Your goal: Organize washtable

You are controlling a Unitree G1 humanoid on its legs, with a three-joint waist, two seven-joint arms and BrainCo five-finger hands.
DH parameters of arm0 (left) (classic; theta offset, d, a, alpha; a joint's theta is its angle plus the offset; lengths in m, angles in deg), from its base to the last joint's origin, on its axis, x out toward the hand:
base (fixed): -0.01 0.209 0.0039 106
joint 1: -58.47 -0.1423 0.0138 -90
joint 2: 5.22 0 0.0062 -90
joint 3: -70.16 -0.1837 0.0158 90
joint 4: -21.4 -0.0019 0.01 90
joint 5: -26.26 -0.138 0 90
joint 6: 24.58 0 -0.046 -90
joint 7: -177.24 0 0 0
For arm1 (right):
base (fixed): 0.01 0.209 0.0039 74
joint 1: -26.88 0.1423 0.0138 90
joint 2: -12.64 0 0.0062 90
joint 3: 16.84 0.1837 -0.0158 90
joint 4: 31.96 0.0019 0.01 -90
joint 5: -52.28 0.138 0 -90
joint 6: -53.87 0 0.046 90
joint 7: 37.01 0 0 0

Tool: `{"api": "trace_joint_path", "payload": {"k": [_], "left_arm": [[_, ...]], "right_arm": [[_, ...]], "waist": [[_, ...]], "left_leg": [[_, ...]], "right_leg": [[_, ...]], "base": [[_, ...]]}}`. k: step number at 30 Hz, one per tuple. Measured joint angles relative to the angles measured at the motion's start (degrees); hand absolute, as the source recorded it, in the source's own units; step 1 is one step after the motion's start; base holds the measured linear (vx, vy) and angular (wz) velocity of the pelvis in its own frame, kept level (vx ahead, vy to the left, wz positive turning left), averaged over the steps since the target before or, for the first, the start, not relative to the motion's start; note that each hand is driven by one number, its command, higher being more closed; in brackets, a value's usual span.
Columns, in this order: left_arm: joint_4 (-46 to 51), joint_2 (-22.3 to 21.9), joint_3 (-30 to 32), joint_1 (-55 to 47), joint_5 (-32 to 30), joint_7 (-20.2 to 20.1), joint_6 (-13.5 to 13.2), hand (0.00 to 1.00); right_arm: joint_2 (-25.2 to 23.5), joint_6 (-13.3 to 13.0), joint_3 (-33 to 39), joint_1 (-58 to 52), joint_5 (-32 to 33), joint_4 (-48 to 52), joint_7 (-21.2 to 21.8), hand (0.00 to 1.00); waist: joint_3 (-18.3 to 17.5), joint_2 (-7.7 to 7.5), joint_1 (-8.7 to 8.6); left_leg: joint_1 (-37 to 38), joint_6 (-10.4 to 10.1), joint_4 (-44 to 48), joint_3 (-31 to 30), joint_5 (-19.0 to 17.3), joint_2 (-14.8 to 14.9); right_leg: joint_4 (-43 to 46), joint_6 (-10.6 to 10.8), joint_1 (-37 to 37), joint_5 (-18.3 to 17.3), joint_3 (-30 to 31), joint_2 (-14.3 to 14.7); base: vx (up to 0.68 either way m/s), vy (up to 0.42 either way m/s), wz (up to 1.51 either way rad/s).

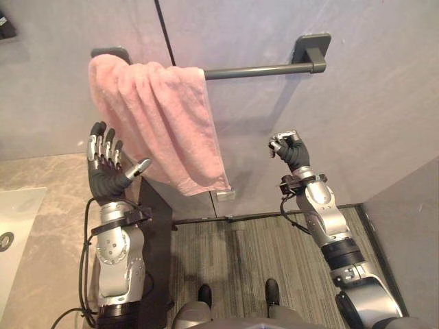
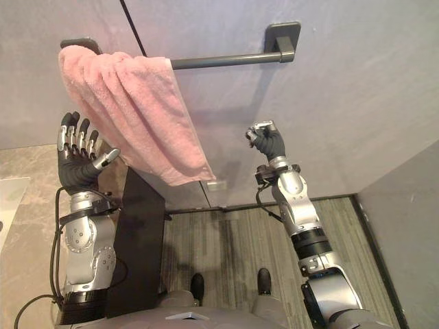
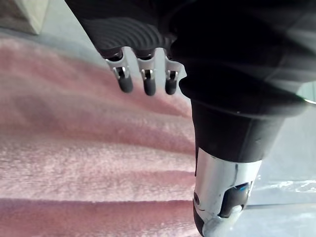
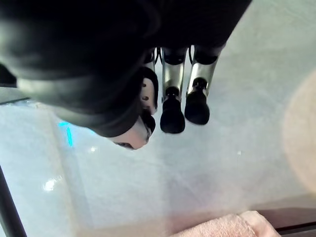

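Nearest, the marble countertop point(image 1: 48, 181) with the pale sink point(image 1: 17, 205) at its left edge lies beside the left arm. Just above it the left hand point(image 1: 104, 164) is raised, fingers straight and slightly spread, thumb out, palm toward the pink towel point(image 1: 164, 123). It has hold of nothing, and the thumb tip comes right up to the hanging cloth, though I cannot tell whether it touches. The right hand point(image 1: 291, 151) is up near the wall, its fingers curled into a loose fist round nothing, well apart from the towel. Farther back the towel hangs bunched at the left end of the towel bar point(image 1: 267, 69), its hem slanting, the bar's right half bare. The step looks to be straightening it. To do that well, the left hand should pinch the near hanging edge rather than push the folds, while the right uncurls and takes the opposite edge — then both draw the cloth along the bar evenly, without tugging it off.
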Motion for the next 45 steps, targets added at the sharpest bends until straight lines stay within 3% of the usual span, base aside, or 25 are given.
{"api": "trace_joint_path", "payload": {"k": [9, 35, 45], "left_arm": [[-0.7, 0.0, 0.1, -0.4, 0.0, 0.0, 0.1, 0.0], [3.3, -0.9, 0.1, -3.3, 0.1, 0.0, 0.0, 0.0], [5.6, -0.9, 0.1, -3.4, 0.2, -0.1, -0.1, 0.0]], "right_arm": [[-0.1, 0.0, -3.2, 0.1, 6.5, 0.0, 2.6, 0.0], [-0.8, -0.1, -5.3, 3.5, 6.5, -5.1, 0.5, 0.0], [-2.6, -0.1, -6.7, 10.7, 6.5, -7.6, 0.3, 0.0]], "waist": [[-0.2, 0.06, 0.21], [-1.7, -0.03, 2.44], [-1.7, -0.04, 2.93]], "left_leg": [[-0.2, 0.0, -0.8, -1.4, 0.6, 0.0], [-2.5, -0.3, -2.1, -4.7, 2.8, 0.0], [-4.4, -0.4, -2.1, -6.2, 3.4, 0.1]], "right_leg": [[-0.2, 0.0, 0.2, 0.1, -1.2, -0.1], [-0.4, 0.0, -0.5, 0.1, -5.0, -0.3], [-0.4, -0.2, -1.7, 0.2, -6.5, -0.4]], "base": [[0.0, -0.002, 0.06], [-0.01, -0.004, 0.07], [0.0, -0.004, 0.07]]}}
